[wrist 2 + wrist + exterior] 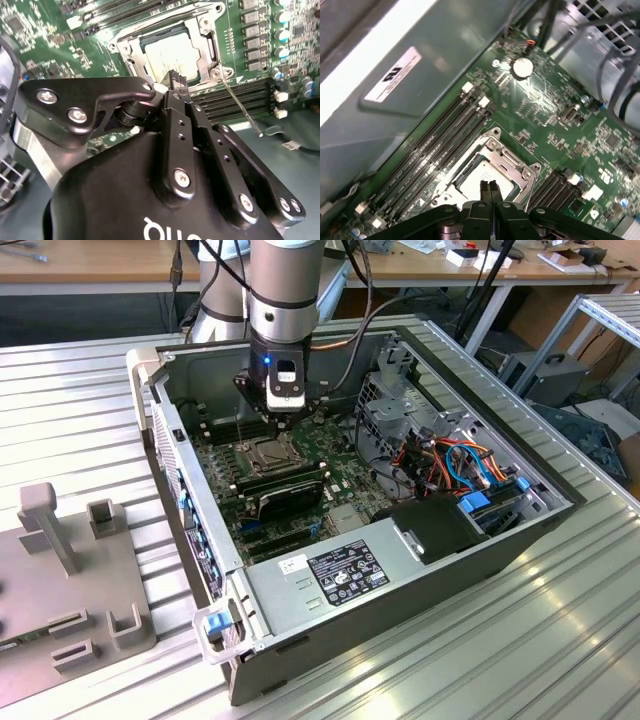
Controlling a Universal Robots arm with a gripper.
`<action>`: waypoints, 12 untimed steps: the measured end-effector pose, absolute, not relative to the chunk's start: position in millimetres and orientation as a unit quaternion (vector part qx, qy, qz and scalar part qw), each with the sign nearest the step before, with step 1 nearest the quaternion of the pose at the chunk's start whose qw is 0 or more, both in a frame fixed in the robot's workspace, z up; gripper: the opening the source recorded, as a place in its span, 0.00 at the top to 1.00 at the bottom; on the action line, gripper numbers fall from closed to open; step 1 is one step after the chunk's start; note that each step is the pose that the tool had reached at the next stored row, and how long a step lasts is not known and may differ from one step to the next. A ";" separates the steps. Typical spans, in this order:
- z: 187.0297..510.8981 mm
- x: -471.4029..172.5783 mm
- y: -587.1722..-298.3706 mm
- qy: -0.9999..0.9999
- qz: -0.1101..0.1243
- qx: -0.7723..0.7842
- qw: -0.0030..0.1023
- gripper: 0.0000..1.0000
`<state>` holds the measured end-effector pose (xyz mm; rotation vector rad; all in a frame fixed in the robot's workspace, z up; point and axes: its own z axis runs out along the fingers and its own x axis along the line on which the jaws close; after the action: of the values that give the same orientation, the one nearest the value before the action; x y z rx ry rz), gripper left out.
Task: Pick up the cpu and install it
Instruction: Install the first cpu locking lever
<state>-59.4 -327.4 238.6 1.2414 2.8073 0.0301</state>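
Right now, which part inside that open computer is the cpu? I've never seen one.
Inside the open computer case, find the green motherboard and the metal frame on it. The cpu is the pale silvery flat square inside that frame, unlike the long dark memory slots alongside.

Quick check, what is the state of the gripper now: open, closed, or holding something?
Gripper: closed, fingertips together, holding nothing, positioned over the cpu that lies in the socket.
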 end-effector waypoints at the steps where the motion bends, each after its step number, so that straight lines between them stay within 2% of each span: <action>1: 238.5 -59.4 -327.4 0.918 0.010 0.396 0.036 0.89; 12: 237.5 -59.4 -327.4 0.964 0.015 0.264 0.034 0.89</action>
<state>-59.4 -327.4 237.5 0.8132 2.9636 0.0460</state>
